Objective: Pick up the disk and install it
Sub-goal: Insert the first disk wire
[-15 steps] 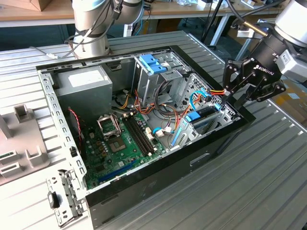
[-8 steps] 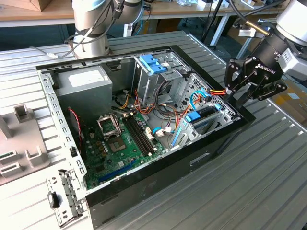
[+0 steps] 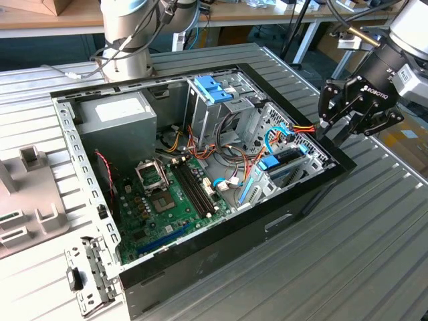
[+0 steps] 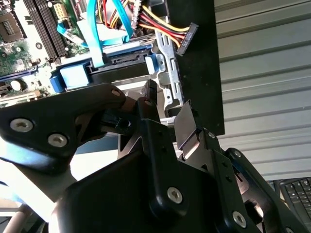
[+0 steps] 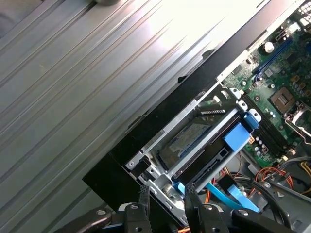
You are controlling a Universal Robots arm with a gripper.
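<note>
First wrist view: disk (image 5: pixel 190 141) flat in bay, long axis parallel to case wall (image 5: pixel 160 114).

This looks like a robotics lab or hardware workshop. An opened desktop computer case (image 3: pixel 200 180) with its motherboard (image 3: pixel 167 194) bare lies on a ribbed metal bench (image 3: pixel 348 261), and a robot arm's base (image 3: pixel 130 40) is bolted at the bench's far edge. Wooden desks (image 3: pixel 267 13) with trailing cables stand beyond.
</note>
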